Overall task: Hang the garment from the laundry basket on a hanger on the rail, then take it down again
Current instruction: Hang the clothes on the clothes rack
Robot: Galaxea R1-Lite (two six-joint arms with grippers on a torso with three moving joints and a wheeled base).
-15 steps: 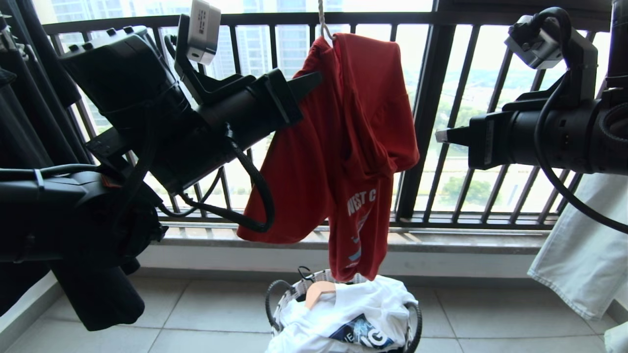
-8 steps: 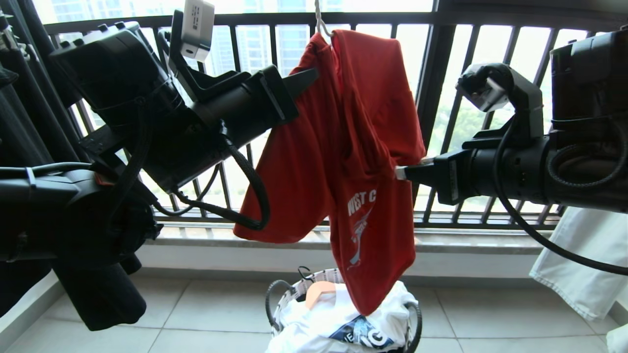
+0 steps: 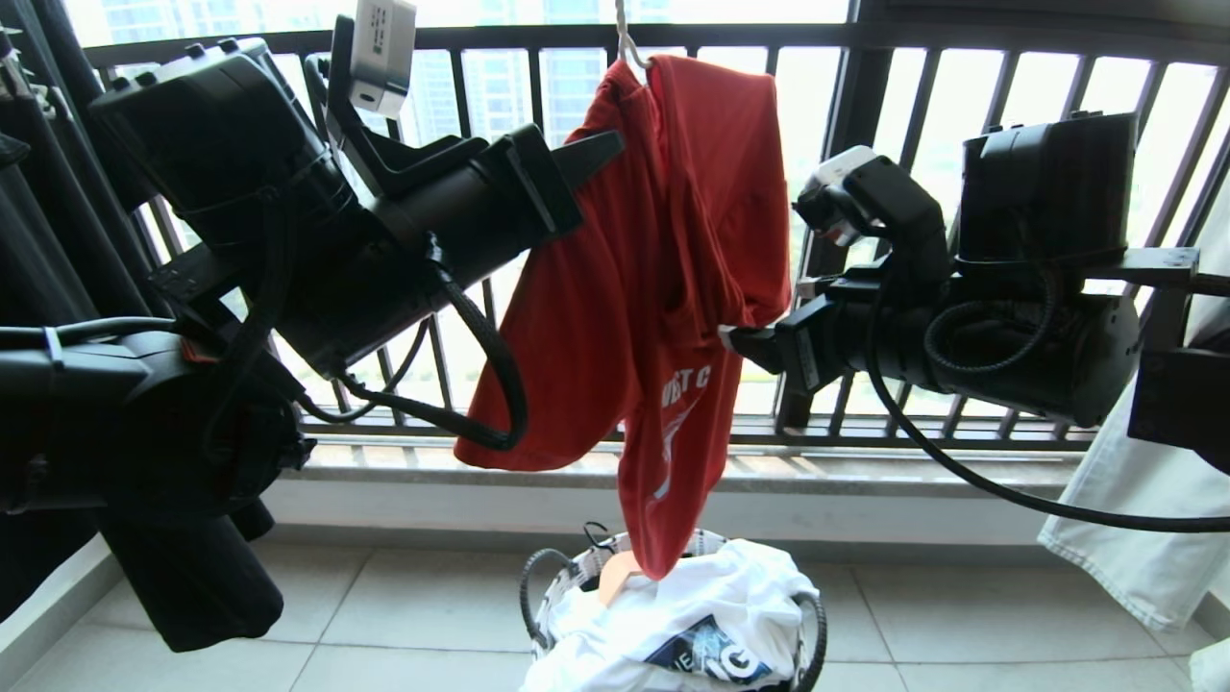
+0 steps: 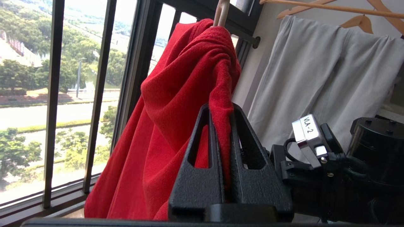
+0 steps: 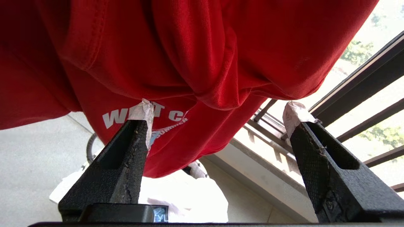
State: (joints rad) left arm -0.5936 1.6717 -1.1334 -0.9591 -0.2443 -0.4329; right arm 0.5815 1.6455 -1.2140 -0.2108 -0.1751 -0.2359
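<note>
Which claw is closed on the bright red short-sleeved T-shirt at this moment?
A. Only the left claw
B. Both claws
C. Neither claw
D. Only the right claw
A: the left claw pinches a fold of the bright red short-sleeved T-shirt, while the right claw stands wide open just under the cloth.

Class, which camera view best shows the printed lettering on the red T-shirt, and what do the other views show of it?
The right wrist view: the white lettering on the red T-shirt is large there, one letter hidden behind a fingertip. The head view shows the lettering small and creased. The left wrist view shows only plain red cloth.
</note>
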